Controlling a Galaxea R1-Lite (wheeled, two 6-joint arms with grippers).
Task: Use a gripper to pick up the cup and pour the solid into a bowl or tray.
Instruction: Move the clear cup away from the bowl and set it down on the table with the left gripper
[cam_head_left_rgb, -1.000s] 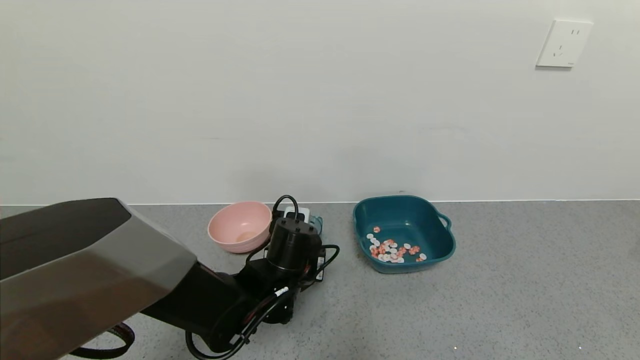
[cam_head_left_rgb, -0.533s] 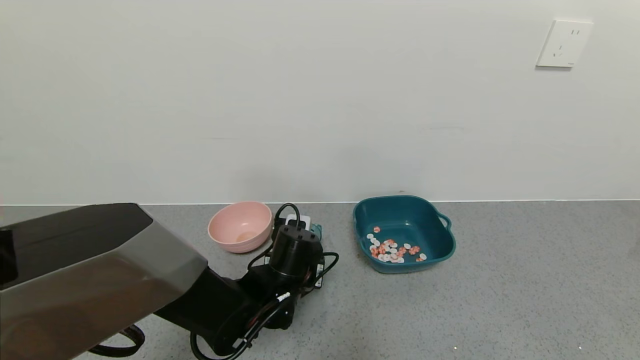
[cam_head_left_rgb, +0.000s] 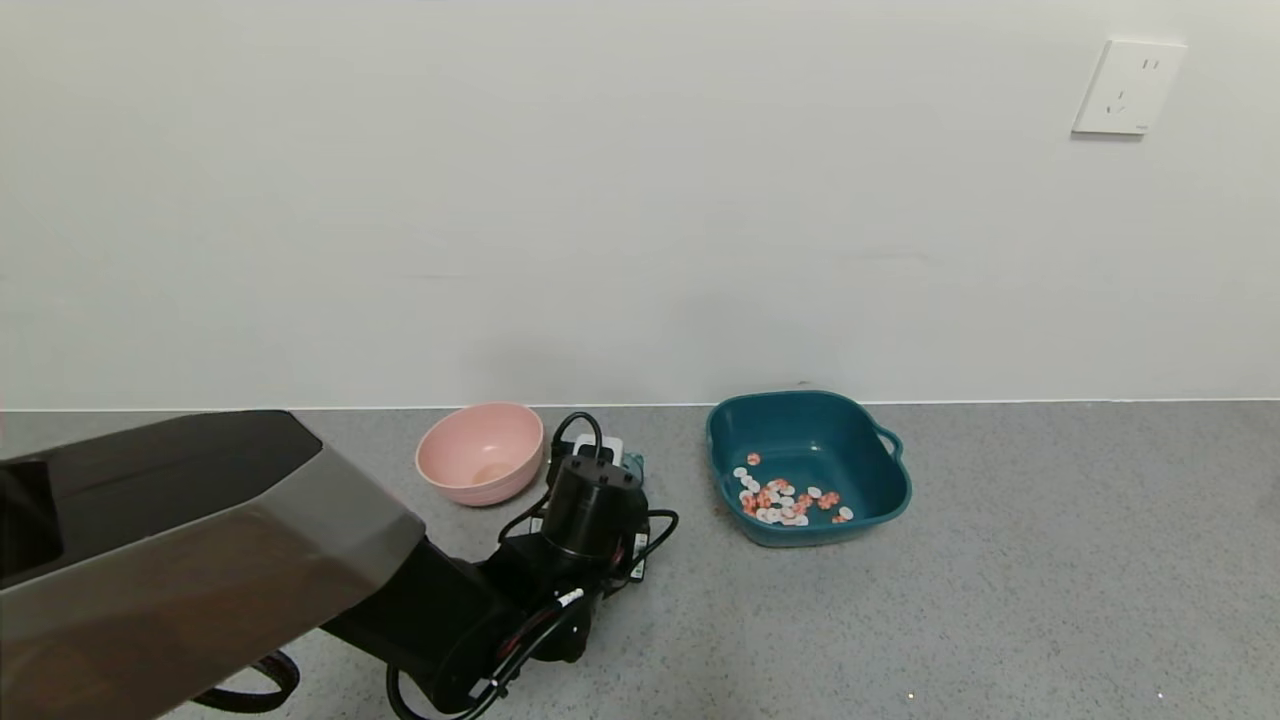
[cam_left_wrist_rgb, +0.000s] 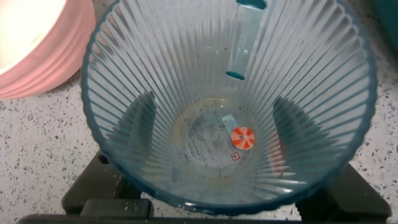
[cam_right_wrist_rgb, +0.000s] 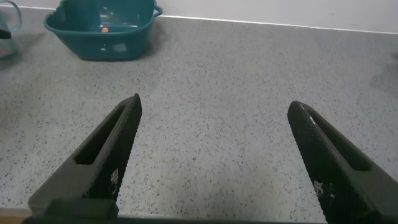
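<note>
My left gripper (cam_left_wrist_rgb: 211, 202) is low over the desk (cam_head_left_rgb: 1000, 560), between the pink bowl (cam_head_left_rgb: 480, 452) and the tray (cam_head_left_rgb: 808, 465), jaws clamped on the cup (cam_left_wrist_rgb: 230, 106). The cup stands upright just beside the bowl, one orange-and-white piece at its bottom. The solid (cam_head_left_rgb: 785, 500) lies in the tray. My right gripper (cam_right_wrist_rgb: 214, 162) hovers over bare desk well apart from the tray, jaws wide apart.

Looks like a plain test room or lab — speckled grey table (cam_head_left_rgb: 1050, 560) against a bare white wall (cam_head_left_rgb: 600, 200) w/ one wall socket (cam_head_left_rgb: 1128, 87), household plastic tray (cam_head_left_rgb: 880, 500) and pink bowl (cam_head_left_rgb: 480, 455) — no furniture or decor.
</note>
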